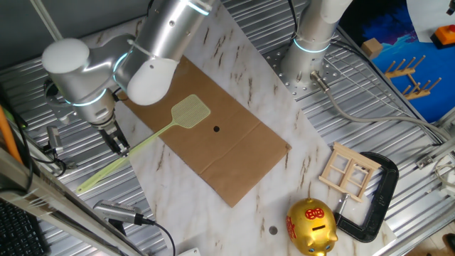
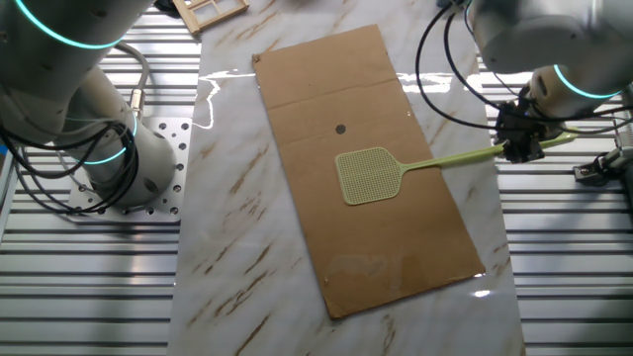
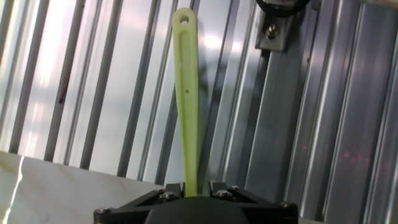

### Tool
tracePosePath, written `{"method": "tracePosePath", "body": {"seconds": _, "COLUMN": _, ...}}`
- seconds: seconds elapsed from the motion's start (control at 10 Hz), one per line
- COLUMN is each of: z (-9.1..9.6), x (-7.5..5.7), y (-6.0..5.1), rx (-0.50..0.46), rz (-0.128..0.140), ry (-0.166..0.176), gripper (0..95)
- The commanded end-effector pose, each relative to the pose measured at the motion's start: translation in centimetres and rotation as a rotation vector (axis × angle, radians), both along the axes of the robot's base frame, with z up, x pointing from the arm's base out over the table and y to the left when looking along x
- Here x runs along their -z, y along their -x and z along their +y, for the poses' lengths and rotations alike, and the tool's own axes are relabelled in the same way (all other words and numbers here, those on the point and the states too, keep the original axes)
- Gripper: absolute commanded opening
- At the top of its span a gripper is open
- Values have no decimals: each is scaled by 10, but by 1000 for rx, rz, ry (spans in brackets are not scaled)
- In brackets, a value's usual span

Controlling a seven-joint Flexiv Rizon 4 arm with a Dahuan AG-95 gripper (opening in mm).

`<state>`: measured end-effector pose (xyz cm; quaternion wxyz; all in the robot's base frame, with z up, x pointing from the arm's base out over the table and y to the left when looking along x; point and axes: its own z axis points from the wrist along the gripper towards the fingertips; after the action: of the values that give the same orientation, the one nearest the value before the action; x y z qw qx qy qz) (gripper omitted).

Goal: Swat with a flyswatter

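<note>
Gripper (image 1: 121, 144) clenched on flyswatter (image 1: 168, 126) mid-handle, at the table edge. Mesh head over brown sheet (image 1: 234, 153), near dark spot (image 1: 216, 129), apparently just short of it. Pickup not yet done; the swat itself seems unfinished.

Bright, even overhead light in both fixed views; soft short shadows under the arm (image 1: 160, 43) and swatter (image 2: 371, 175). Glare streaks on the marble (image 2: 213, 109) nr the sheet's top-left corner & at its bottom edge, w/ sheen on the metal slats (image 1: 370, 121). Hand view: strong white glare on slats top-left, gripper (image 3: 196, 205) blurred at the bottom edge, swatter handle sharp
</note>
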<state>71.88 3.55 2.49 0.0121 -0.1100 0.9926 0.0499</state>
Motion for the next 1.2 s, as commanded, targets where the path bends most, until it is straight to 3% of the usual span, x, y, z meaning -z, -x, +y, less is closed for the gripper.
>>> {"method": "tracePosePath", "body": {"seconds": 0.1, "z": 2, "x": 2, "y": -2, "rx": 1, "rz": -1, "ry": -2, "gripper": 190}}
{"method": "tracePosePath", "body": {"seconds": 0.2, "z": 2, "x": 4, "y": -3, "rx": -2, "rz": -3, "ry": -7, "gripper": 190}}
{"method": "tracePosePath", "body": {"seconds": 0.3, "z": 2, "x": 5, "y": -3, "rx": -4, "rz": -3, "ry": -9, "gripper": 380}}
{"method": "tracePosePath", "body": {"seconds": 0.5, "z": 3, "x": 6, "y": -4, "rx": -9, "rz": -4, "ry": -23, "gripper": 380}}
{"method": "tracePosePath", "body": {"seconds": 1.0, "z": 6, "x": 10, "y": -5, "rx": -10, "rz": -4, "ry": -19, "gripper": 380}}
{"method": "tracePosePath", "body": {"seconds": 1.1, "z": 7, "x": 11, "y": -5, "rx": -7, "rz": -4, "ry": -18, "gripper": 190}}
{"method": "tracePosePath", "body": {"seconds": 1.2, "z": 8, "x": 12, "y": -5, "rx": -5, "rz": -3, "ry": -18, "gripper": 190}}
